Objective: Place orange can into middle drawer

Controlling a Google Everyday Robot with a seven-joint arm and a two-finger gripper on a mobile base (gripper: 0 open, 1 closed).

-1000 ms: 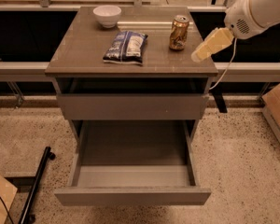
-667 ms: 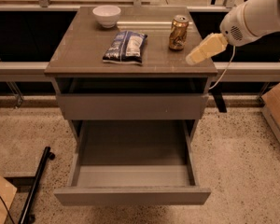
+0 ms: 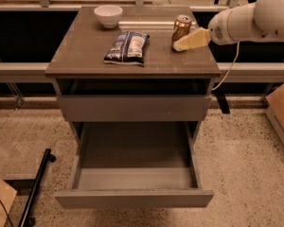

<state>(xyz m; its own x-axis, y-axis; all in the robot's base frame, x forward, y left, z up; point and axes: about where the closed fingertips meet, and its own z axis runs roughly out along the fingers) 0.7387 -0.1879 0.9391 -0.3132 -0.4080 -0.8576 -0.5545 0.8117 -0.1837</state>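
One cream-coloured end effector (image 3: 184, 42) reaches in from the right at the end of a white arm (image 3: 255, 19), its tip well above the counter (image 3: 85, 51) and about level with the top of the orange can (image 3: 181, 27). It seems to touch the can's right side, though contact is hard to confirm from this angle, and whether the end effector is released or clenched on the can cannot be told.

The orange can stands upright near the back right of the counter. To its left lies a blue-and-white snack bag (image 3: 128, 46), and a white bowl (image 3: 108, 15) sits further back. Below the counter, an upper drawer (image 3: 132, 108) shows only its shut front panel. Under that, the middle drawer (image 3: 135, 197) is pulled well out, its flat floor in plain view.

The step in hand looks like the approach and grasp of the can; nothing has reached the drawer. The next move calls for a firm hold around the can, a lift off the counter, then a carry forward past the counter's front edge and down into the drawer without tipping the can.
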